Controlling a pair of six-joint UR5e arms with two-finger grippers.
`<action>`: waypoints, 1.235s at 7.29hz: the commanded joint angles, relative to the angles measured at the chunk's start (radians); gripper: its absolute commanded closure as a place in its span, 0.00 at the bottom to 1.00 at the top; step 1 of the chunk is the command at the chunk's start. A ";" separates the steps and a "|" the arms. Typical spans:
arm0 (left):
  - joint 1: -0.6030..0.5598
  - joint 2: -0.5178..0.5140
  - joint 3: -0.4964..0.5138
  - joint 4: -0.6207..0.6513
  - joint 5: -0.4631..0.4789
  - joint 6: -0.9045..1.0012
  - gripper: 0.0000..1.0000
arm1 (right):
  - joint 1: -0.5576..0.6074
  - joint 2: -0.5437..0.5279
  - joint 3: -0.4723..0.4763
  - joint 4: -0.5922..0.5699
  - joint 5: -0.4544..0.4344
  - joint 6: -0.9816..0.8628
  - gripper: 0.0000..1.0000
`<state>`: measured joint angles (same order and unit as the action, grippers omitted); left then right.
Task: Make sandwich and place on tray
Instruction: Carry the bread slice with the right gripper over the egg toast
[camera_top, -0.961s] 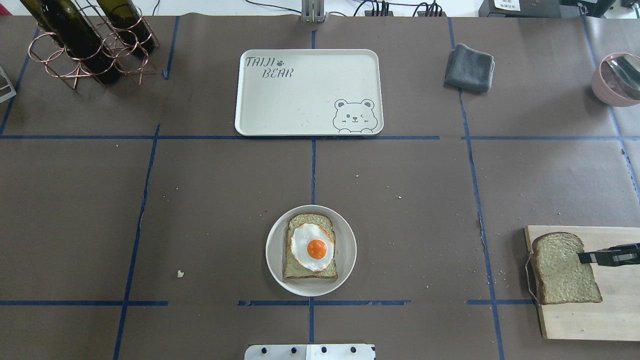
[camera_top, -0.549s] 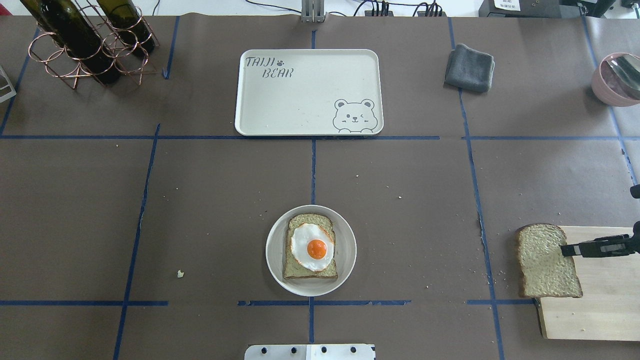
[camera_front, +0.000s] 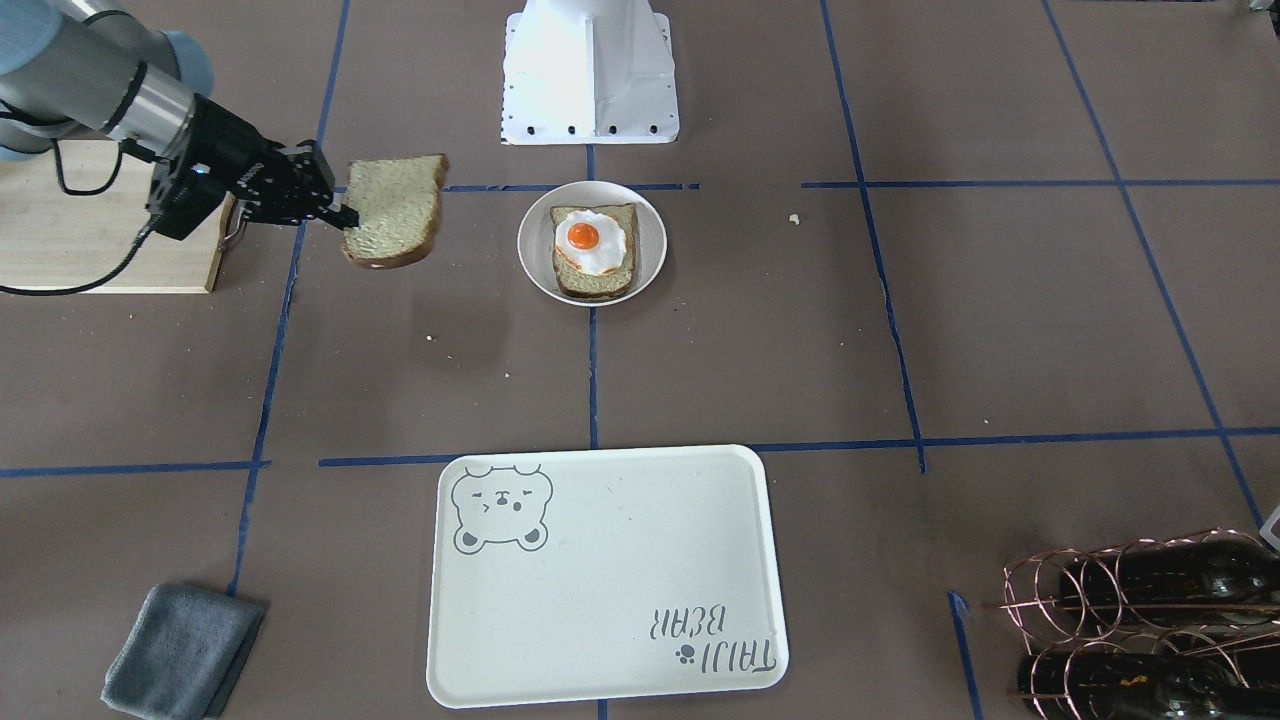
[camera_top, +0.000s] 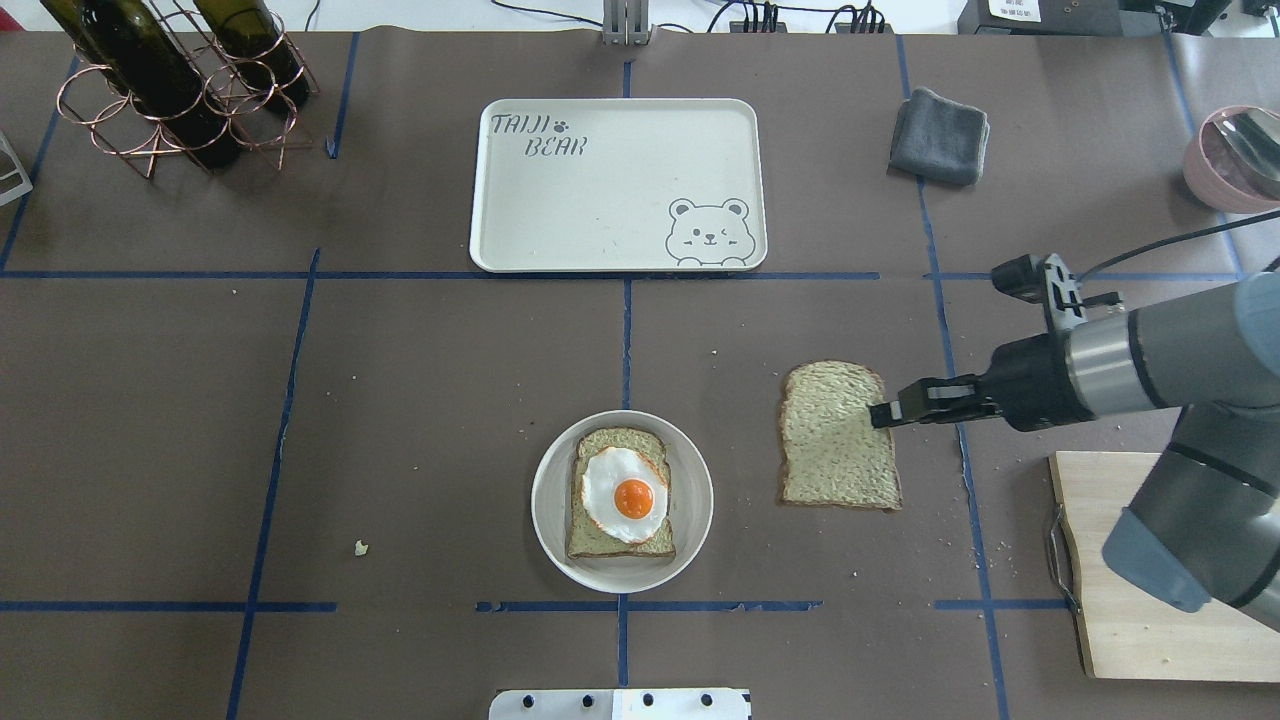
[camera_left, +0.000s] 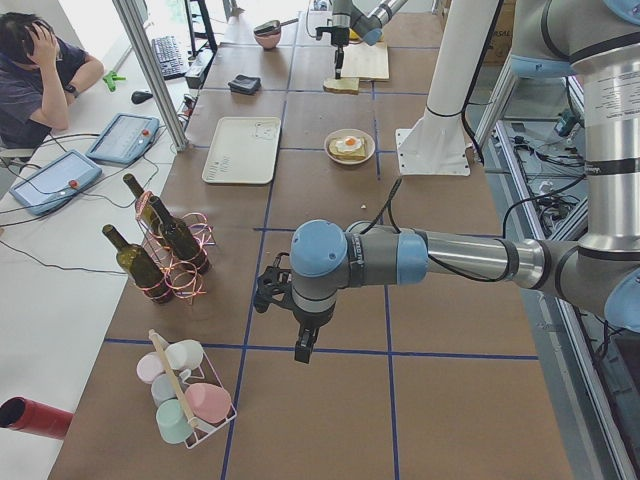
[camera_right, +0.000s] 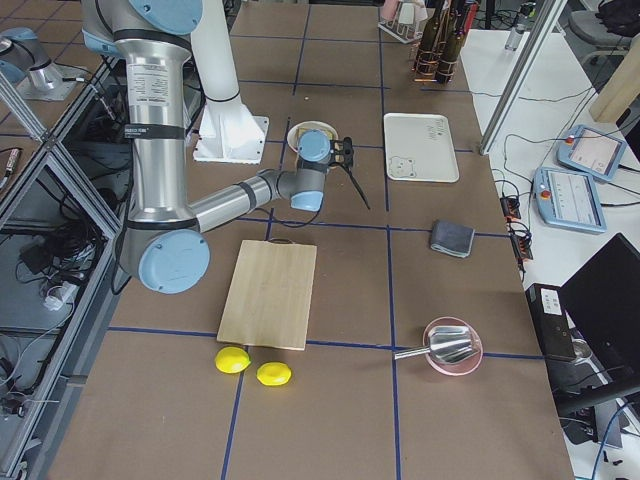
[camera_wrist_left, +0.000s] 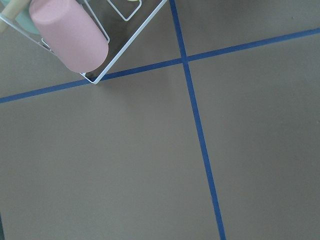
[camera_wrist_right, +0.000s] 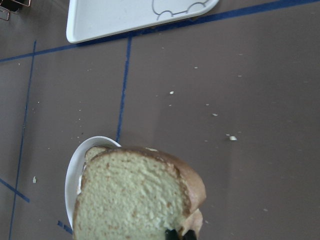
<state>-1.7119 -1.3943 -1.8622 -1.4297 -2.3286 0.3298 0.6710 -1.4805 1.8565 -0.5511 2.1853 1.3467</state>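
Observation:
A slice of tan bread (camera_top: 620, 495) lies on a small round white plate (camera_top: 548, 500) with a fried egg (camera_top: 625, 493) on top, also in the front view (camera_front: 590, 240). My right gripper (camera_top: 882, 414) is shut on the edge of a second bread slice (camera_top: 835, 435) and holds it above the table, to the right of the plate; it shows in the front view (camera_front: 392, 209) and close up in the right wrist view (camera_wrist_right: 130, 200). The cream tray (camera_top: 600, 200) with the bear drawing lies beyond. My left gripper (camera_left: 303, 347) shows only in the exterior left view; I cannot tell its state.
A wooden cutting board (camera_top: 1130, 630) lies at the right front. A grey cloth (camera_top: 938, 136) and a pink bowl (camera_top: 1228, 160) are at the back right. A copper rack with wine bottles (camera_top: 175, 85) stands at the back left. A rack of cups (camera_wrist_left: 70, 35) is under the left wrist.
My right gripper has carried the second bread slice off the cutting board and leftward toward the plate, and the arm has come far into view. The plate, egg and tray have not moved.

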 joint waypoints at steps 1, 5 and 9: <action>-0.002 -0.003 0.000 0.000 0.000 0.000 0.00 | -0.135 0.181 -0.005 -0.207 -0.140 0.003 1.00; -0.002 -0.006 0.000 0.000 0.000 0.000 0.00 | -0.238 0.279 -0.078 -0.291 -0.275 0.003 1.00; -0.002 -0.008 0.001 0.000 0.000 0.000 0.00 | -0.268 0.316 -0.128 -0.293 -0.321 0.003 1.00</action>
<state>-1.7135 -1.4020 -1.8613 -1.4297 -2.3286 0.3298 0.4129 -1.1701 1.7331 -0.8429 1.8765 1.3494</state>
